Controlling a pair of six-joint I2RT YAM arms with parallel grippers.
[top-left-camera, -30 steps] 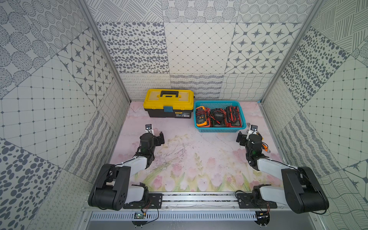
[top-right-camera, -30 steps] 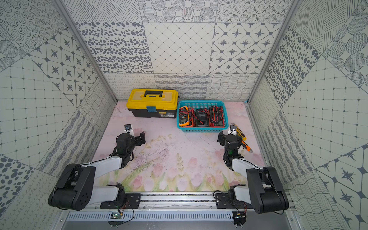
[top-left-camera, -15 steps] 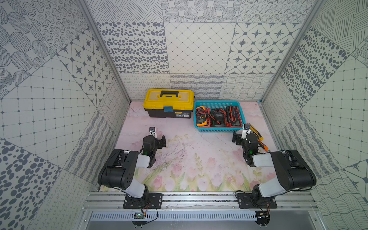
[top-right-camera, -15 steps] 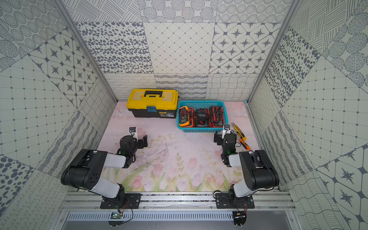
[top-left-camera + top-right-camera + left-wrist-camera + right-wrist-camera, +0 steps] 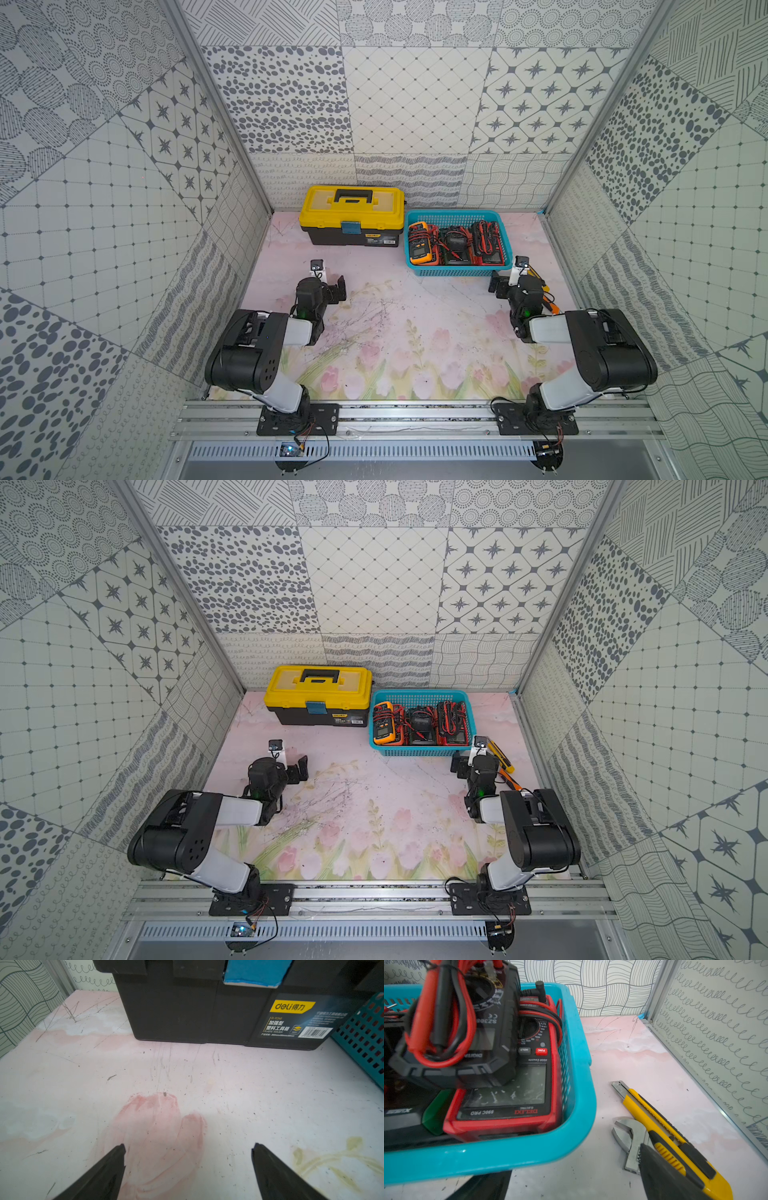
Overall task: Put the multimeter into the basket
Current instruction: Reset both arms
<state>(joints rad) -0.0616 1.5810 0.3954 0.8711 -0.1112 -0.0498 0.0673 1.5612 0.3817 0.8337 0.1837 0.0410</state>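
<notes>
The turquoise basket (image 5: pixel 457 272) (image 5: pixel 419 751) stands at the back right. Several multimeters lie in it, some stacked: orange, black and red ones (image 5: pixel 491 245). In the right wrist view a black multimeter (image 5: pixel 483 1047), wrapped in red and black leads, leans on a red one (image 5: pixel 508 1095) inside the basket rim (image 5: pixel 508 1155). My right gripper (image 5: pixel 515 283) (image 5: pixel 571 1163) is open and empty, just in front of the basket's near right corner. My left gripper (image 5: pixel 330 283) (image 5: pixel 188 1147) is open over the bare mat.
A yellow-lidded black toolbox (image 5: pixel 353 220) (image 5: pixel 207 1012) stands shut to the left of the basket. A yellow utility knife (image 5: pixel 664 1126) and an adjustable wrench (image 5: pixel 631 1142) lie on the mat beside the right gripper, near the right wall. Patterned walls enclose three sides.
Both arms have shifted, their elbows moving inward and away from the front rail. The grippers stay roughly where they were, open and empty. The basket's contents have not moved.
</notes>
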